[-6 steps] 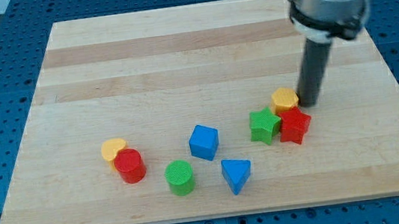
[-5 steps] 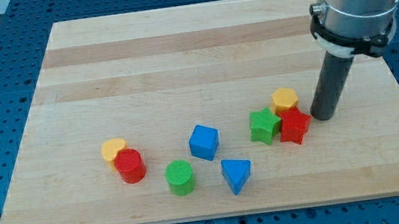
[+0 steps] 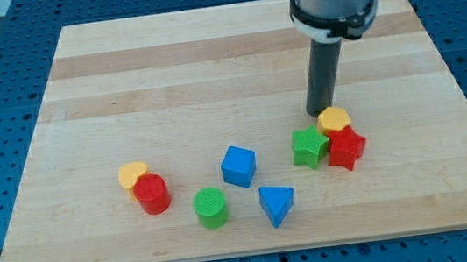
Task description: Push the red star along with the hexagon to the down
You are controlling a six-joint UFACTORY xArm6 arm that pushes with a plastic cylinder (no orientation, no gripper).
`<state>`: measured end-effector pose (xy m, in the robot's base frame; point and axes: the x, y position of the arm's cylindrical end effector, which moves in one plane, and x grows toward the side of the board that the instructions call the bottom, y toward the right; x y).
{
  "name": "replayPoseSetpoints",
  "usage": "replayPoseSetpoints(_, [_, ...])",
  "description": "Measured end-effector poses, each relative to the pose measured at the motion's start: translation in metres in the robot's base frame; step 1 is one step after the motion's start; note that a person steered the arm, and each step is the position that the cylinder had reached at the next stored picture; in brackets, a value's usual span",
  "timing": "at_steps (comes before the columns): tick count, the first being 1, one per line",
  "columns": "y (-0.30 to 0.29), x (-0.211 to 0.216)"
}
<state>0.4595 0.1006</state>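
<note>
The red star [image 3: 346, 148] lies on the wooden desk [image 3: 166, 77] toward the view's right, in the lower half of the board. The yellow hexagon [image 3: 334, 120] touches it on the upper-left side, and a green star [image 3: 309, 147] sits against both from the view's left. Bare wood separates the red star from the desk's bottom edge, and a wider strip separates it from the right edge. The whole upper half of the board is open apart from the rod.

My tip [image 3: 318, 113] stands on the board at the hexagon's upper-left, touching or just beside it; contact cannot be confirmed. The red star lies down and to the right of the tip, with the hexagon between them. The arm carries no claw, only the straight dark rod, so no open or closed state applies. The arm's upper body is cut off by the view's top edge.

Well apart to the left: a blue cube [image 3: 238, 166], a blue triangle [image 3: 276, 204], a green cylinder [image 3: 210, 208], a red cylinder [image 3: 152, 194] and a yellow heart [image 3: 132, 173], the last two touching.
</note>
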Motion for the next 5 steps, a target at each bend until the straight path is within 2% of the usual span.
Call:
replayPoseSetpoints(2, [0.033,0.075])
replayPoseSetpoints(3, [0.043,0.086])
replayPoseSetpoints(5, [0.067,0.082])
